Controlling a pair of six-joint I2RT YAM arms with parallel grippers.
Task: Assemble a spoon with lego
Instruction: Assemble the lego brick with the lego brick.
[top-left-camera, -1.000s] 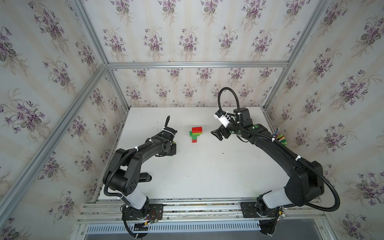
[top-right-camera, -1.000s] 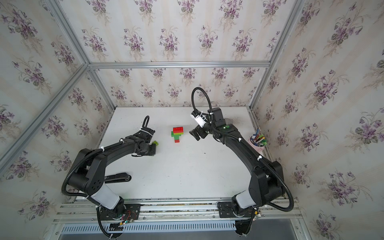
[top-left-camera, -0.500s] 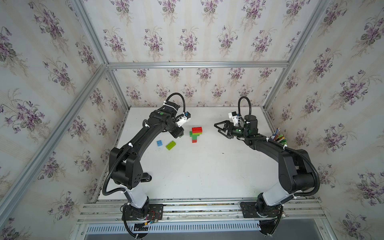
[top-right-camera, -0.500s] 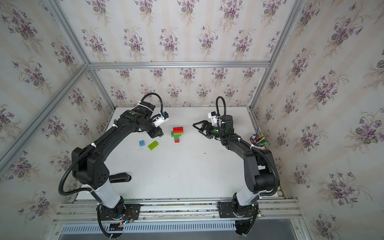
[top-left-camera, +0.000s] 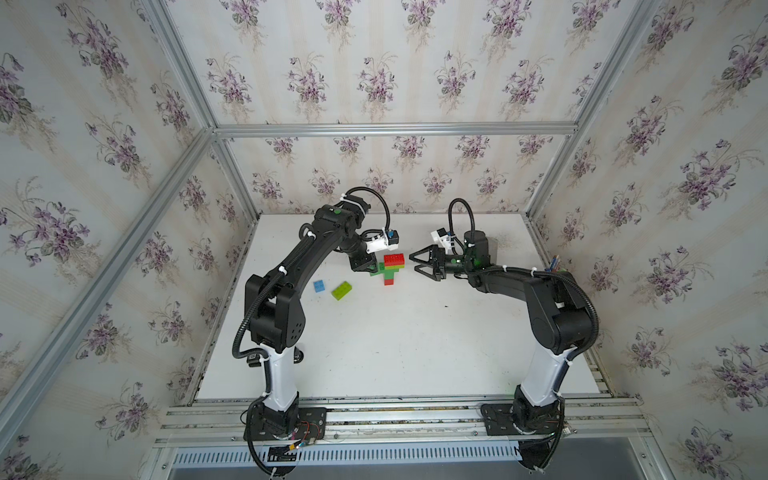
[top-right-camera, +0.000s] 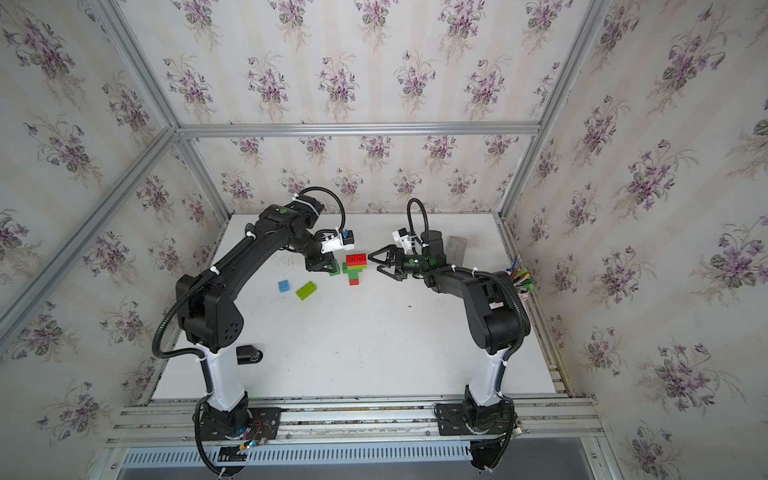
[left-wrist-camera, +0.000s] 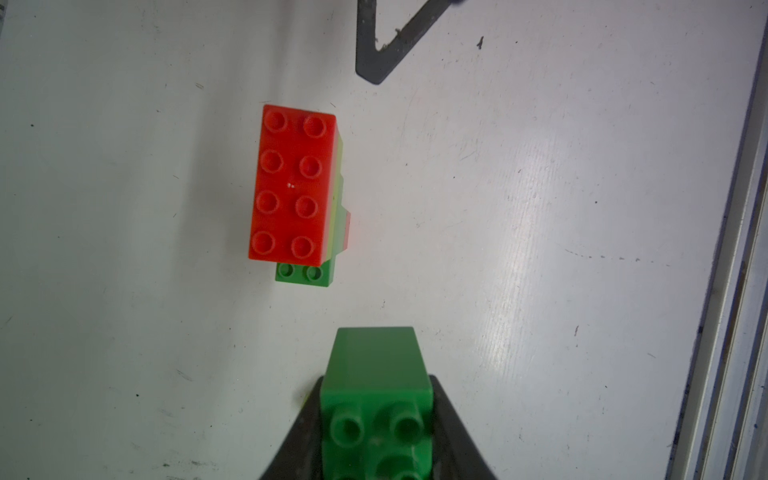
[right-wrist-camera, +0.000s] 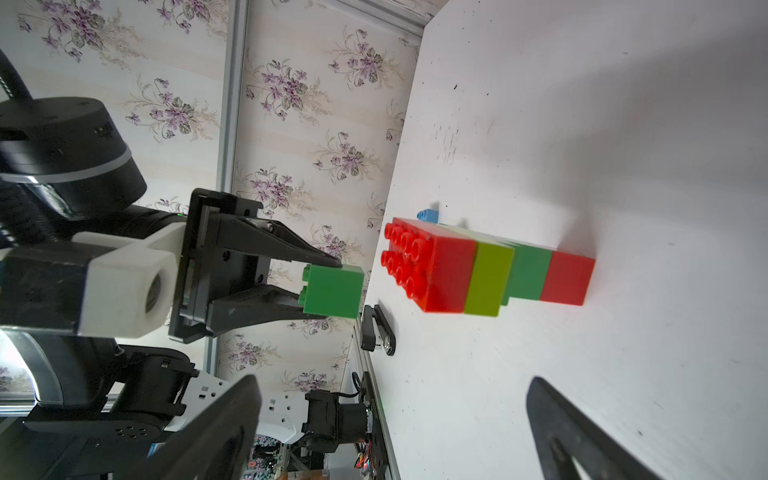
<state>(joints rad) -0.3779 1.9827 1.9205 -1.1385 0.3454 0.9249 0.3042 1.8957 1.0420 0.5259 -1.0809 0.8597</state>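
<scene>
The white table (top-left-camera: 395, 340) fills the floor of the booth, its near edge hidden under the rail. The left arm (top-left-camera: 307, 257) and the right arm (top-left-camera: 540, 291) reach from the near corners to the far middle, and their bodies cover parts of the table.

The left gripper (right-wrist-camera: 332, 289) is clenched on a dark green brick (right-wrist-camera: 332, 291), held clear of the table just left of the spoon (top-left-camera: 390, 268). In both top views only a green sliver shows under the gripper, and it seems to merge with the spoon. The wrist views show a clear gap. In the left wrist view the brick's (left-wrist-camera: 376, 374) studs face the camera, and the frame edge cuts off the rearmost ones.

The right gripper (top-left-camera: 413, 263) is released, with its jaws spread wide and nothing between them, just right of the spoon. Its own camera catches only the finger edges.

The spoon is part-built and stands upright at the far middle, between the two grippers. It has a red oblong on top, then lime, then dark green, and a small red brick on the table. From above, the red top (left-wrist-camera: 295, 187) hides most of the lower layers.

A lime brick (top-left-camera: 341, 290) and a smaller blue brick (top-left-camera: 319, 286) lie loose to the near left. The right wrist view shows only a corner of the blue one (right-wrist-camera: 428, 215) behind the spoon.

A faint grey block (top-right-camera: 459, 248) sits at the far right, half behind the right arm. A coloured bundle (top-right-camera: 521, 276) at the right edge is too small to identify.
</scene>
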